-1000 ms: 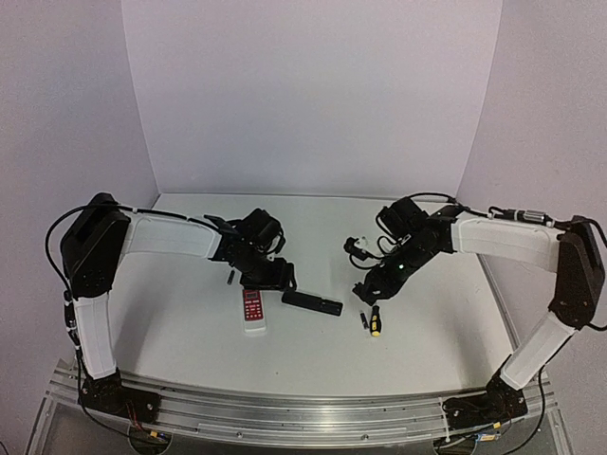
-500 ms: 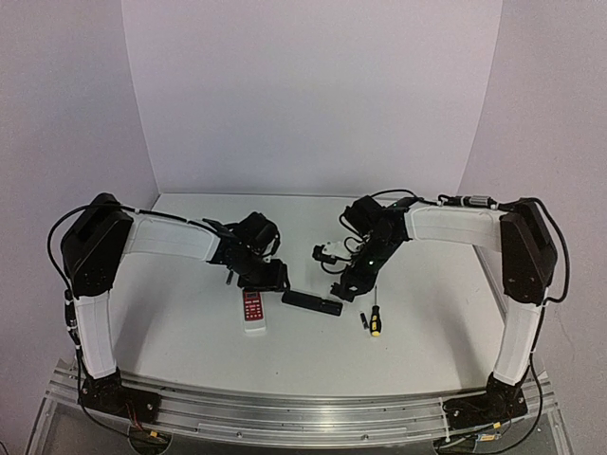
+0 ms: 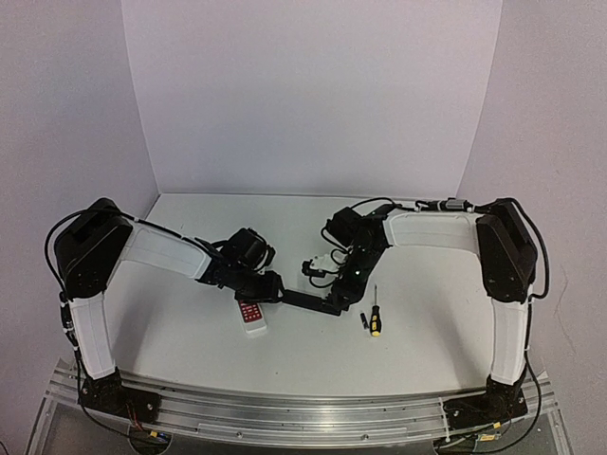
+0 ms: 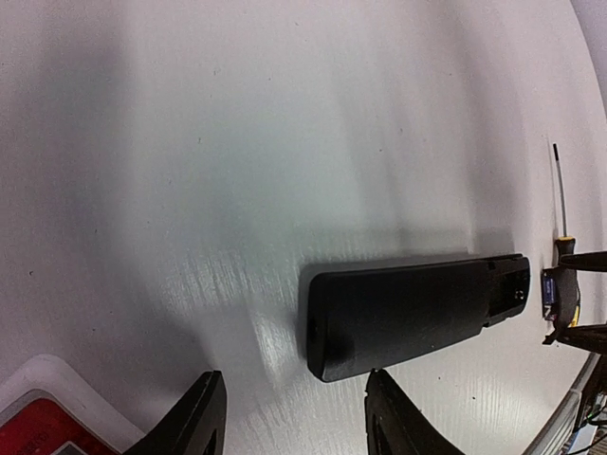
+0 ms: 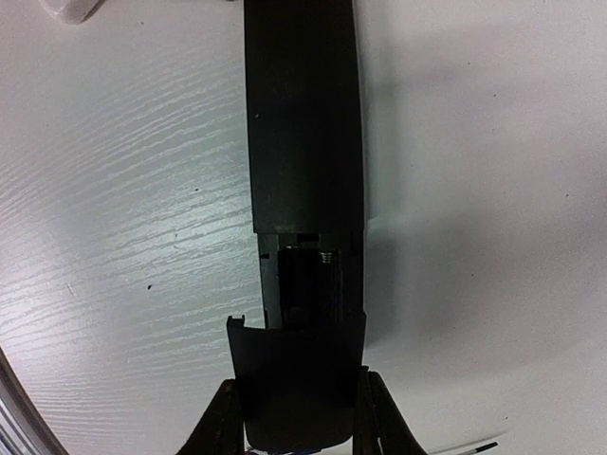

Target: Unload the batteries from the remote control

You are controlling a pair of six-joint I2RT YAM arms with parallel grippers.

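My right gripper (image 5: 300, 403) is clamped on the battery cover (image 5: 299, 365) at the near end of the remote control (image 5: 302, 114). The cover is fully off, so the compartment (image 5: 305, 280) is exposed (a spring shows; whether cells sit inside I cannot tell). The remote's long axis runs straight from my right fingers toward my left gripper (image 4: 294, 417), whose jaws stand apart and empty just short of the far end. My right hand is nearer the compartment. One battery (image 3: 362, 320) lies beside the screwdriver (image 3: 376, 320), out of the way. The white remote (image 3: 252, 318) crowds my left wrist.
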